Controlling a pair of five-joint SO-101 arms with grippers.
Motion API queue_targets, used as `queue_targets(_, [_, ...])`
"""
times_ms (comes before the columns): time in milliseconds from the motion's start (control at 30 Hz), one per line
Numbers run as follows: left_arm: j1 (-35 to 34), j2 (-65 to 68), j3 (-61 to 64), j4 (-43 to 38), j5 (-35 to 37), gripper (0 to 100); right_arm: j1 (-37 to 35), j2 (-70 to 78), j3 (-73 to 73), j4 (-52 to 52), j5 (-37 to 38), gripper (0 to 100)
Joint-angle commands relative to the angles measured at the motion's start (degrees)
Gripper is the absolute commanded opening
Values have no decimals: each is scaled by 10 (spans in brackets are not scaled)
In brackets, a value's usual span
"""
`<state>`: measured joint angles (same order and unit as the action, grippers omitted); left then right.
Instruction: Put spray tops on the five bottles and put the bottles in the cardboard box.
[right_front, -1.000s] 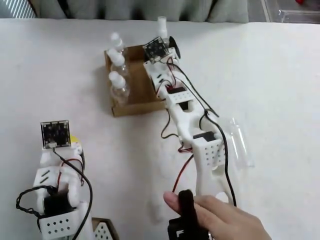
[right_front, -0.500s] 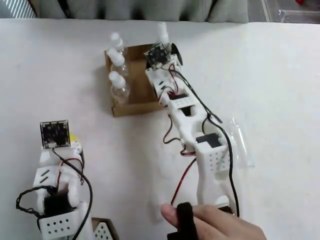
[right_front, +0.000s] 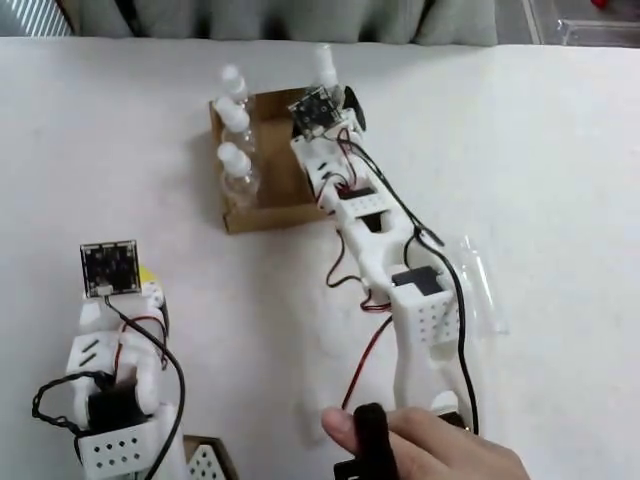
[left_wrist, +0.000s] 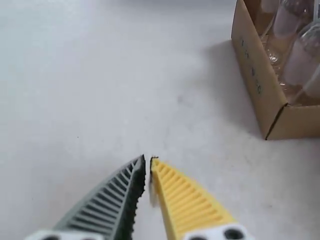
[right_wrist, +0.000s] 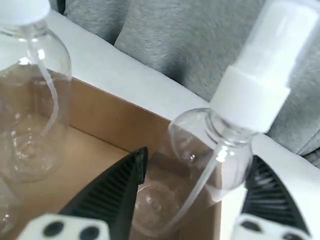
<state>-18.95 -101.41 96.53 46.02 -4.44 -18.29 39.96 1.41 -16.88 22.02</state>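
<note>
The white table (right_front: 120, 130) takes up nearly all of the high view. The right arm (right_front: 385, 250) stretches from the near edge across it to the far side, its wrist over the right end of the cardboard box (right_front: 270, 218). The left arm (right_front: 110, 400) sits folded at the near left corner, well apart from the box. The box lies open-topped on the far middle of the table, and from the left wrist view its side wall (left_wrist: 260, 90) shows with clear bottles (left_wrist: 295, 55) inside.

Three bottles stand in a row along the box's left wall, each with a white spray top: one at the far end (right_front: 231, 78), one in the middle (right_front: 235, 115), one nearest (right_front: 238, 165). A fourth bottle (right_front: 325, 62) is at the far right corner of the box, tilted, with its spray top on.

A faint see-through item (right_front: 480, 285) lies on the table just right of the right arm; I cannot tell what it is.

The right gripper (right_wrist: 200, 155) has its black fingers (right_wrist: 115, 190) spread wide, one on each side of the fourth bottle; whether they touch it I cannot tell. The left gripper (left_wrist: 148, 160) hangs low over bare table, its grey and yellow fingers (left_wrist: 185, 200) drawn almost together with nothing between them
</note>
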Motion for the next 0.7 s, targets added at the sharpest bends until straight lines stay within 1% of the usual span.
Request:
queue_targets(0, [9, -3, -2, -18, -5, 28, 0, -45, -6, 5, -21, 336])
queue_targets(67, [9, -3, -2, -18, -5, 28, 0, -47, -8, 18, -33, 341])
queue_targets(667, [9, -3, -2, -18, -5, 28, 0, -51, -4, 18, -36, 343])
